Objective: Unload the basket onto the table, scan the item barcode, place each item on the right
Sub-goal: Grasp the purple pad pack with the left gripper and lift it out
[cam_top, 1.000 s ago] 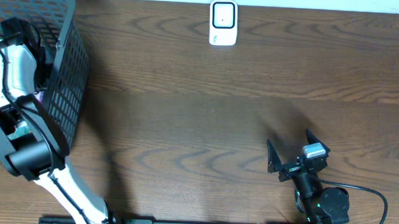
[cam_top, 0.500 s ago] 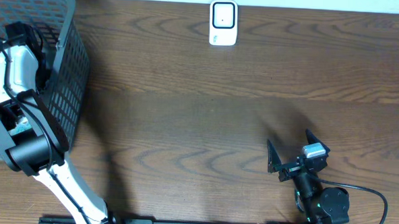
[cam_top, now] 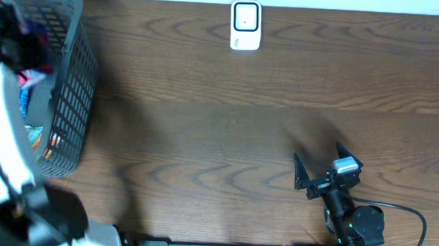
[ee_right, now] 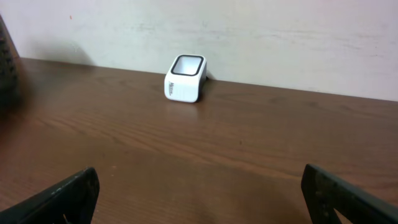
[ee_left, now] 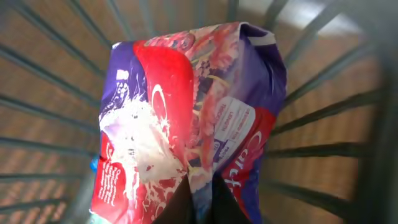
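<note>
Overhead: the basket [cam_top: 72, 94] stood well apart from the scanner [cam_top: 245, 24] on the tabletop [cam_top: 205, 122]; the right hand [cam_top: 317, 172] was spread apart. Left wrist: the left hand [ee_left: 198, 202] was clamped on the packet [ee_left: 186, 106] inside the basket; a straight lift should clear the wall. Right wrist: the scanner's window faced up, so the barcode should go face down.

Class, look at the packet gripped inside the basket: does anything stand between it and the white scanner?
Yes: the basket wall rises between the packet and the scanner. Beyond that wall, nothing visible lies on the table between them.
</note>
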Robot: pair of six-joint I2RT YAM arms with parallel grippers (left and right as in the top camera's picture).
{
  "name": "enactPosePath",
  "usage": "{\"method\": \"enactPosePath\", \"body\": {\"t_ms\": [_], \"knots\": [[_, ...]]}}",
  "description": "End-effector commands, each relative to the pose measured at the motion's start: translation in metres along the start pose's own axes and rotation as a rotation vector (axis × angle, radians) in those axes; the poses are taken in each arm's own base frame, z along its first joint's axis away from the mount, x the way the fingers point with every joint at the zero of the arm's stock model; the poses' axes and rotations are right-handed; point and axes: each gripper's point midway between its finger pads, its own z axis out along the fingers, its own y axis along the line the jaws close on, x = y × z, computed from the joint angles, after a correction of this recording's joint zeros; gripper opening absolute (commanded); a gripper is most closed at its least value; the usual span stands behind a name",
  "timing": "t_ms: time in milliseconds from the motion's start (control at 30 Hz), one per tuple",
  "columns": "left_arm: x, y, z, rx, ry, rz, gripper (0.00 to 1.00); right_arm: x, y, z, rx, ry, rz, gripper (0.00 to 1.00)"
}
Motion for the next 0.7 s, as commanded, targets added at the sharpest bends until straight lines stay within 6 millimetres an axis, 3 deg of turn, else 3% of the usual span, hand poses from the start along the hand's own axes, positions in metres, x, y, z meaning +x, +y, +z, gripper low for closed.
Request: {"method": "enactPosePath", "body": {"t_ms": [0,100,167,333,400,533,667], "knots": [[-0.027,-0.017,-0.059,0.084,-0.154,-0.030,0.07,0.000,-0.002,0.000,0.011,-0.001,0.014,0.99],[-0.041,-0.019,-0.097,0.094,-0.259,-0.109,0.07,0.000,-0.002,0.000,0.011,-0.001,0.015,0.99],[-0.051,-0.032,-0.125,0.163,-0.336,-0.103,0.07,0.000,-0.002,0.000,0.011,-0.001,0.015,0.99],[-0.064,-0.095,-0.219,0.530,-0.510,-0.100,0.07,0.000,-0.002,0.000,0.011,-0.001,0.014,0.99],[-0.057,-0.128,-0.242,0.682,-0.502,-0.079,0.07,0.000,-0.002,0.000,0.011,-0.001,0.014,0.99],[-0.037,-0.189,-0.253,0.855,-0.426,0.009,0.07,0.000,-0.002,0.000,0.011,-0.001,0.014,0.99],[-0.008,-0.248,-0.235,0.935,-0.279,0.091,0.07,0.000,-0.002,0.000,0.011,-0.001,0.014,0.99]]}}
